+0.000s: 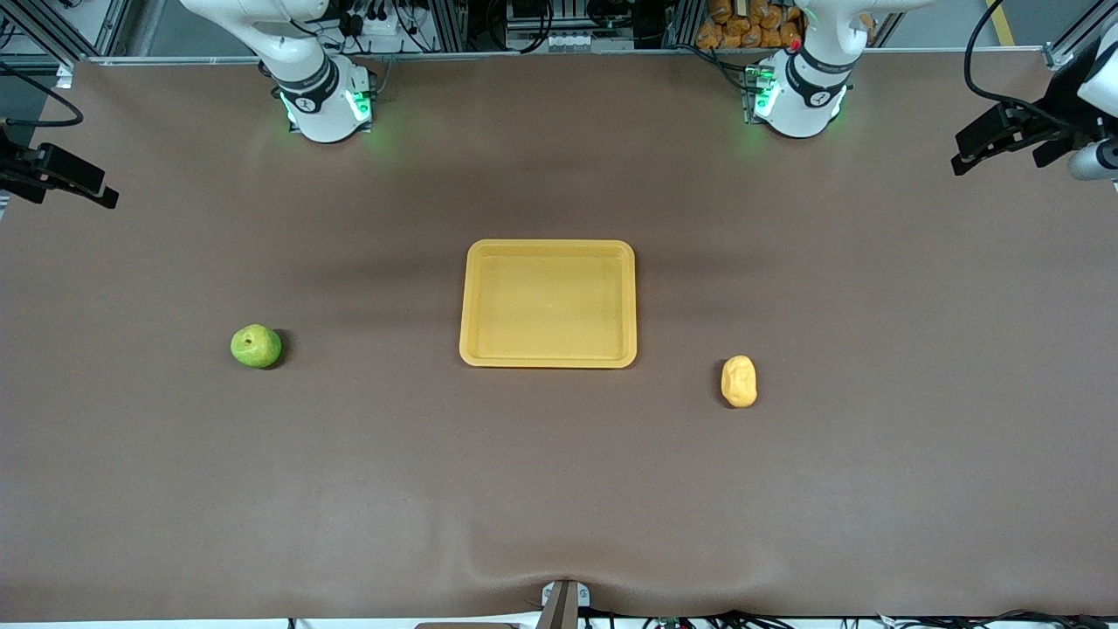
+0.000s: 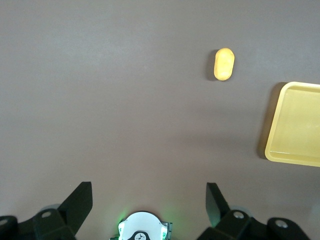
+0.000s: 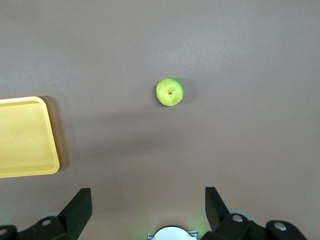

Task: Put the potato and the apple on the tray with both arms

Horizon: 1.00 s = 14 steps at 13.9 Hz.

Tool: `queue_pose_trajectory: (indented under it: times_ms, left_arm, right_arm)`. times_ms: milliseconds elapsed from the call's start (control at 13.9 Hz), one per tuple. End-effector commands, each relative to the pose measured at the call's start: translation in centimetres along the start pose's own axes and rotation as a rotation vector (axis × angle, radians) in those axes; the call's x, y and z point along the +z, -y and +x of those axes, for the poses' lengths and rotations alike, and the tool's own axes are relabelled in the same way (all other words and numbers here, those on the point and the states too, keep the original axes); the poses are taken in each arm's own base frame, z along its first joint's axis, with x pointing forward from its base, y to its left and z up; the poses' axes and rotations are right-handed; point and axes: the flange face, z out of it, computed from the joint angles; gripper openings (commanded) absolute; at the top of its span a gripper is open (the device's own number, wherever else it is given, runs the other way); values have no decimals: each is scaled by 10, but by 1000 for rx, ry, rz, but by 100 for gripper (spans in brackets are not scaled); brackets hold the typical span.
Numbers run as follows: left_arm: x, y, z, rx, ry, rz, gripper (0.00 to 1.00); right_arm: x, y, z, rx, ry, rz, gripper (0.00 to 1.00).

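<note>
Tray [image 1: 548, 246] position: centre of the front frame, on the brown table [image 1: 559, 489], with nothing in it. You find the apple [image 1: 256, 346] at centre-left of that frame, toward the right arm's end of the table, well apart from the tray. You find the potato [image 1: 739, 381] at lower centre-right, toward the left arm's end, slightly nearer the front camera than the apple.

The right gripper [image 3: 145, 207] hangs high at the frame's left edge, fingers [image 3: 80, 205] spread wide, the apple well apart from it. The left gripper [image 2: 147, 202] hangs high at the frame's upper right edge, fingers [image 2: 215, 200] likewise spread, the potato well apart from it.
</note>
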Motion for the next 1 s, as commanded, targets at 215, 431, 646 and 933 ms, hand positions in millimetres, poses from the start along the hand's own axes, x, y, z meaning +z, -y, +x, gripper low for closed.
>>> queue_pose_trajectory:
  times_ms: [215, 431, 646, 933]
  left_arm:
    - [-4, 7, 2, 1, -2, -6, 100]
    - [-5, 7, 2, 3, -3, -7, 100]
    - [-4, 6, 3, -1, -1, -12, 100]
    - [-2, 6, 2, -10, 5, -12, 100]
  right_arm:
    - [3, -3, 1, 11, 15, -15, 100]
    - [3, -3, 0, 16, 17, -14, 100]
    - [4, -3, 1, 19, 20, -14, 100]
    - [7, -4, 0, 22, 33, -14, 100]
